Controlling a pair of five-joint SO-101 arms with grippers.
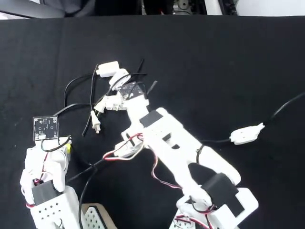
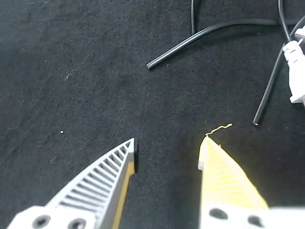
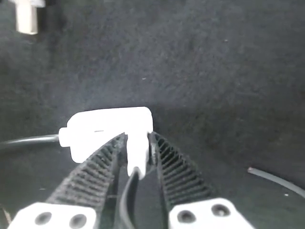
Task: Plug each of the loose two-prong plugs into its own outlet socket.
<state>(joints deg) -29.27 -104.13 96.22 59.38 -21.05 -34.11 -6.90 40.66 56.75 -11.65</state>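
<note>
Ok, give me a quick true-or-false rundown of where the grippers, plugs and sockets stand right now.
1. The right gripper is shut on a white plug. True.
2. The left gripper is holding a plug too. False: it is open and empty above the black cloth.
3. A socket with a plug already in it lies toward the right edge of the high view, away from both grippers. True.
4. Every plug is already seated in a socket. False: a loose plug lies on the cloth between the two arms, with nothing gripping it.
</note>
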